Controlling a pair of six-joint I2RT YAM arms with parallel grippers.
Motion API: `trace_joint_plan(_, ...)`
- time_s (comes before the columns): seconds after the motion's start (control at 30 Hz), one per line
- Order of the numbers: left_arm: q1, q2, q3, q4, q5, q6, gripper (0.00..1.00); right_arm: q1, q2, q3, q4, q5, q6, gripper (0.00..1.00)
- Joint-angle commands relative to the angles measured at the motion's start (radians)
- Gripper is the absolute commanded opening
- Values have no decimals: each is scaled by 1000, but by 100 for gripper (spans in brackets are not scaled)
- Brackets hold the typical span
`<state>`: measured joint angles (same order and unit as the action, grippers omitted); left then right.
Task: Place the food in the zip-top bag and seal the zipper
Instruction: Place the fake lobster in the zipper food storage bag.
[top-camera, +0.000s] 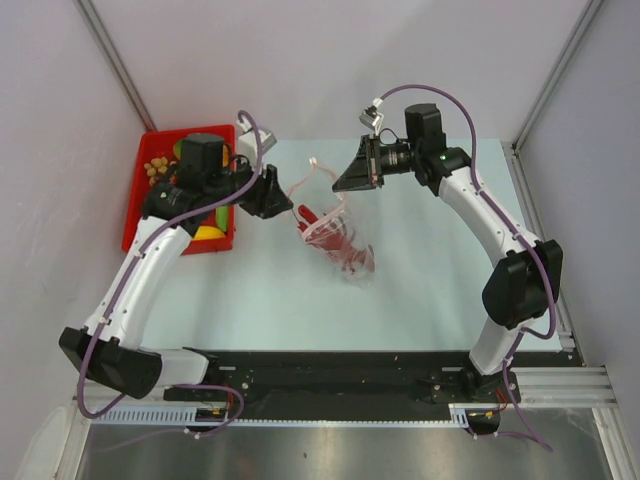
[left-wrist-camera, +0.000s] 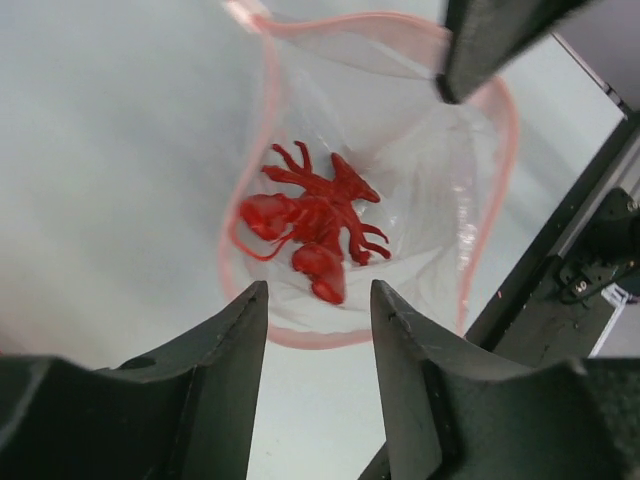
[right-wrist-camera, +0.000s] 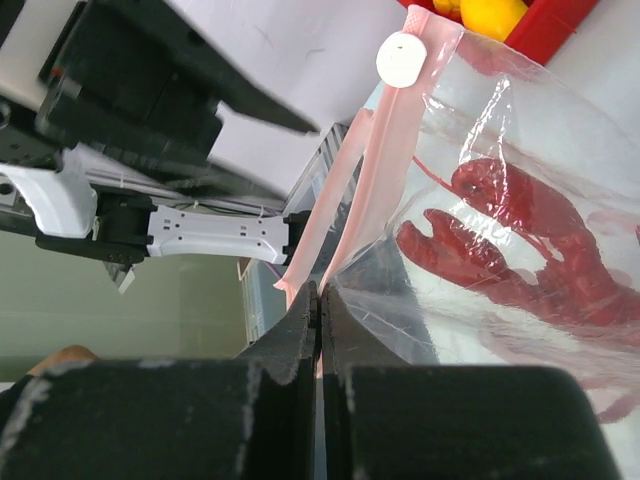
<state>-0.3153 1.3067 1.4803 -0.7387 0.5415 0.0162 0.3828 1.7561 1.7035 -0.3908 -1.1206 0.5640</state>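
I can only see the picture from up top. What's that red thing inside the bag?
Observer: It's a red toy lobster. The left wrist camera looks straight down through the open mouth of the zip-top bag and shows its claws and legs.
Operator: Is the right gripper really holding the bag?
Observer: Yes. In the right wrist view the right gripper is shut on the pink zipper strip.
Operator: And the left one?
Observer: The left gripper is open. Its two fingers sit apart over the bag's near rim and are not pinching it.
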Motion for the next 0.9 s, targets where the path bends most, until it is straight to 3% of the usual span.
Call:
trace_joint_plan(0.0, -102, -26, 67, -99, -11, 132, 52, 13, -40, 11, 35, 1, -6, 0)
trace_joint_plan(0.4, -113, 189, 184, -266, -86, -10, 50, 45, -83, -15, 13, 82, -70, 0)
trace_joint_plan(0.6, -114, 279, 219, -381, -135, -53, 56, 73, -119, -45, 39, 166, -104, 0)
trace_joint_plan(0.87, -117, 309, 192, -378, -127, -87, 63, 88, -139, -85, 73, 240, -107, 0)
